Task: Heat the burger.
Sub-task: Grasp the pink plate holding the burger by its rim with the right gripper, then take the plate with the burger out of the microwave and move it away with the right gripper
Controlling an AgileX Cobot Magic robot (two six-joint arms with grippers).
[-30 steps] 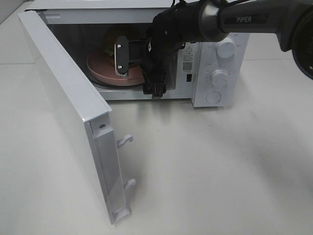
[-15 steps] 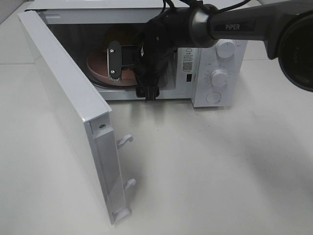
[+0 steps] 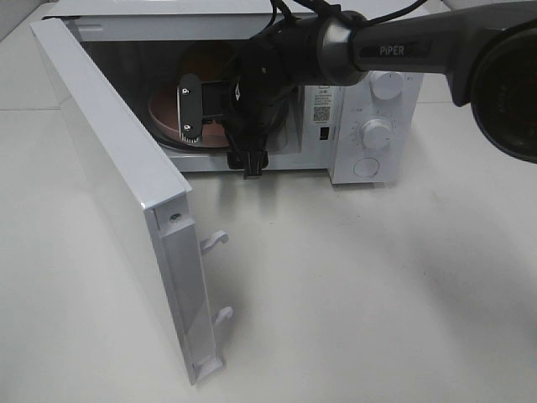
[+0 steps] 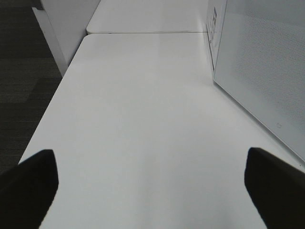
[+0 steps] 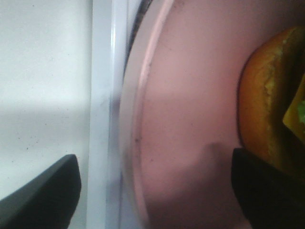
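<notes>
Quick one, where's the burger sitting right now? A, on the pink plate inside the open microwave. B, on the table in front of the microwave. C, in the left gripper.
A: the burger rests on the pink plate inside the microwave, whose door stands open.

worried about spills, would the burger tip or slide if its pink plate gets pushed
The burger looks tall and stacked, so a sharp push could topple or shift its layers. The pink plate looks smooth, so the burger may slide on it.

High view overlooks the microwave, right wrist close on plate
</notes>
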